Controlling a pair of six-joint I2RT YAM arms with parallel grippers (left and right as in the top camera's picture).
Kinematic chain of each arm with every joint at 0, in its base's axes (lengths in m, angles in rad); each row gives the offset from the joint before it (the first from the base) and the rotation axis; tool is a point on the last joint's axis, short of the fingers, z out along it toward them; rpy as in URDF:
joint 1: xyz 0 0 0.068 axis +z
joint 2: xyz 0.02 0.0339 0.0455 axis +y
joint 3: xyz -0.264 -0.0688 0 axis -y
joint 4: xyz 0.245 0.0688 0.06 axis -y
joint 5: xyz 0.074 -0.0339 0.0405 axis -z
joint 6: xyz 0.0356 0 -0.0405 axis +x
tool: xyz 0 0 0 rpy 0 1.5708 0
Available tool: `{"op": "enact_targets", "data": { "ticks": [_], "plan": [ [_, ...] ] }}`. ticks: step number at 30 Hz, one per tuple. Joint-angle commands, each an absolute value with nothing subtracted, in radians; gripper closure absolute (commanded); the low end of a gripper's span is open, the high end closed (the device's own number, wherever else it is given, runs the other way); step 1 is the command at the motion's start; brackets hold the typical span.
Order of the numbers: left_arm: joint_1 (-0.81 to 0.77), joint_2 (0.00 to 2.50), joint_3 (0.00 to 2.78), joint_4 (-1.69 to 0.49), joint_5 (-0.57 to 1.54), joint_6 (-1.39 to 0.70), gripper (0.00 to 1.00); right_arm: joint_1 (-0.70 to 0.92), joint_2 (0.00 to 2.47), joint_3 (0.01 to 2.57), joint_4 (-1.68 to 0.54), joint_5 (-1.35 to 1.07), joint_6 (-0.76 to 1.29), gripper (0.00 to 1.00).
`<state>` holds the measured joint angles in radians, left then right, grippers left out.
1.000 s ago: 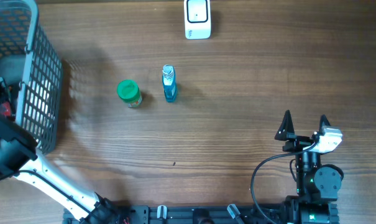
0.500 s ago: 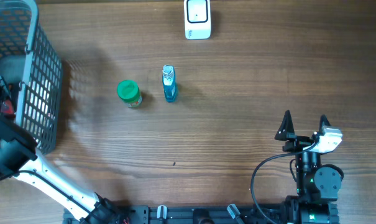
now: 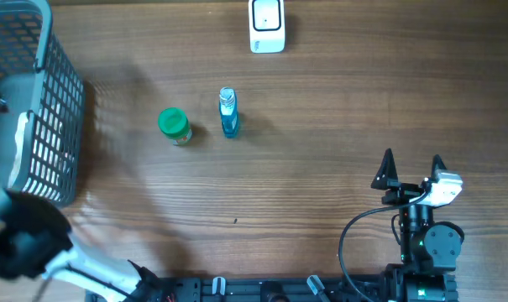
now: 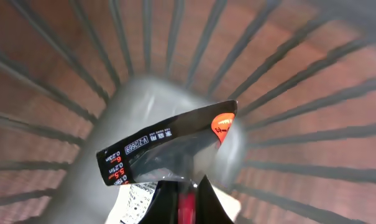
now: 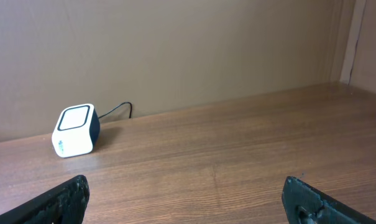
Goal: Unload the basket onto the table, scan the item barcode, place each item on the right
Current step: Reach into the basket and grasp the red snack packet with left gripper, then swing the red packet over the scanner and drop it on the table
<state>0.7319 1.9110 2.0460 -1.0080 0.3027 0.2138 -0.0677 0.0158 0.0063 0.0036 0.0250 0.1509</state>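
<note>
Evidently the pick-up step is in hand: the left gripper (image 4: 186, 190) is clamped on a flat, black-labelled packet (image 4: 169, 146), inside or just above the mesh basket (image 3: 56, 101), the blur leaving that unclear. Next the packet needs carrying to the white scanner (image 3: 267, 25) on the far side, code facing it; the right gripper (image 3: 411, 168) rests wide open.

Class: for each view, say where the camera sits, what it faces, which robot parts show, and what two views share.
Overhead: above the table, looking down on basket, jar, bottle, scanner; left arm, right arm show.
Left wrist: above the basket, looking down into it; left jaws shut on a packet.
Right wrist: low over the table, facing the wall; open right jaws.
Shared: scanner, in overhead and right wrist.
</note>
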Motion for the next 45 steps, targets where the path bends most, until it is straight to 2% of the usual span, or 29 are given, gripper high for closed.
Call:
{"op": "enact_targets", "data": {
  "ticks": [1,7,11,15,19,26,27,33,42,45],
  "plan": [
    [0.732,1.748,2.07,-1.007,0.402,0.19,0.96,-0.065,0.014,0.005,0.007,0.009,0.131,0.0],
    [0.702,1.592,2.07,-1.021,0.732,0.125,0.96,-0.065,0.014,0.005,0.007,0.009,0.131,0.0],
    [0.566,1.576,2.07,-1.125,0.958,0.131,0.96,-0.065,0.014,0.005,0.007,0.009,0.131,0.0],
    [0.339,1.576,2.068,-1.271,0.956,0.241,0.96,-0.065,0.014,0.006,0.007,0.009,0.131,0.0],
    [0.089,1.576,2.068,-1.317,0.864,0.255,0.96,-0.065,0.014,0.005,0.007,0.009,0.131,0.0],
    [-0.377,1.624,2.044,-1.303,0.561,0.253,0.96,-0.065,0.014,0.006,0.007,0.009,0.131,0.0],
    [-0.465,1.648,2.014,-1.274,0.516,0.253,0.96,-0.065,0.014,0.005,0.007,0.009,0.131,0.0],
    [-0.619,1.75,1.832,-1.049,0.447,0.227,0.96,-0.065,0.014,0.005,0.007,0.009,0.131,0.0],
    [-0.64,1.87,1.362,-0.526,0.335,0.144,0.96,-0.065,0.014,0.005,0.007,0.009,0.131,0.0],
    [-0.65,1.884,1.245,-0.428,0.323,0.127,0.96,-0.065,0.014,0.005,0.007,0.009,0.131,0.0]
  ]
}}
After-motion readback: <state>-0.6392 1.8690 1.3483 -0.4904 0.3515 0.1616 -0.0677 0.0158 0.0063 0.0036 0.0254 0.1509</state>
